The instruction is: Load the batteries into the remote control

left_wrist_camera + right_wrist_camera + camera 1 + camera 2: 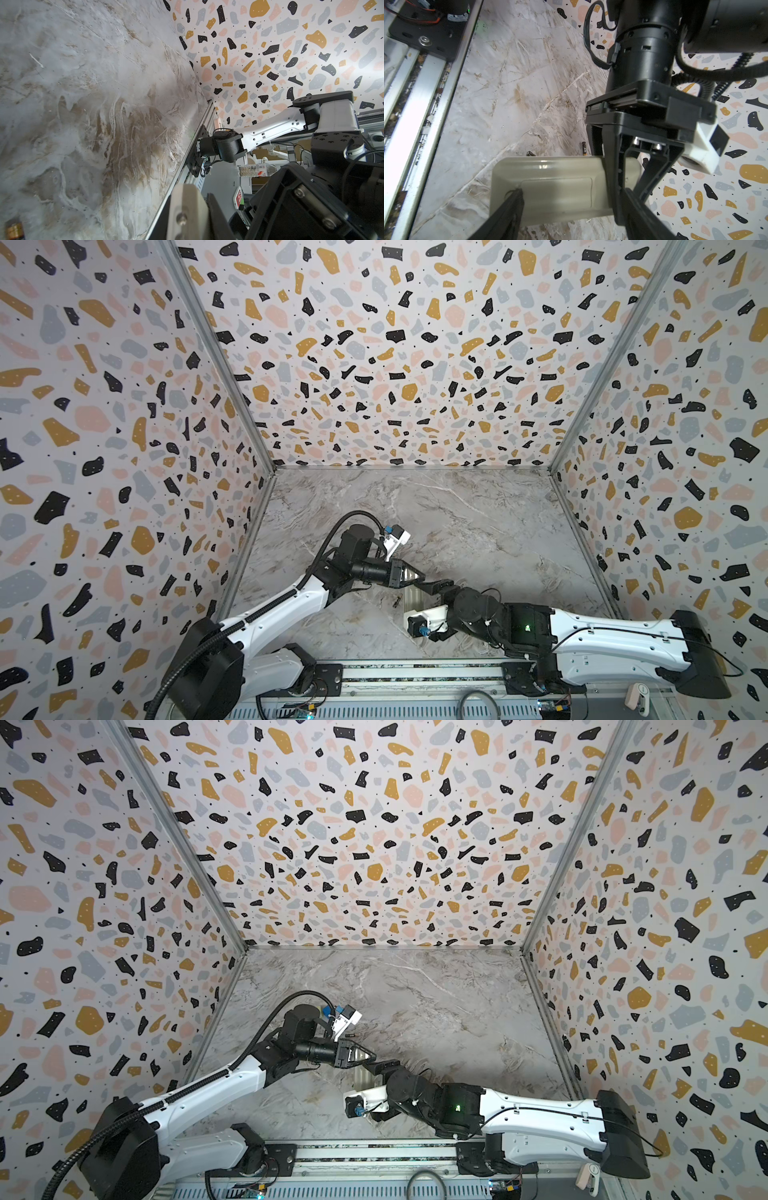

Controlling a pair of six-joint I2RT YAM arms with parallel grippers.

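Left gripper point(623, 197): I clamp one end of the remote control point(556, 187), plain back up.
Right gripper point(573, 194): my jaws stand apart above that back, one fingertip point(517, 196) on the battery cover's point(560, 193) corner.
Table point(478, 522): marble, beneath both.
Batteries point(584, 148): two, loose on the table just beyond the remote.
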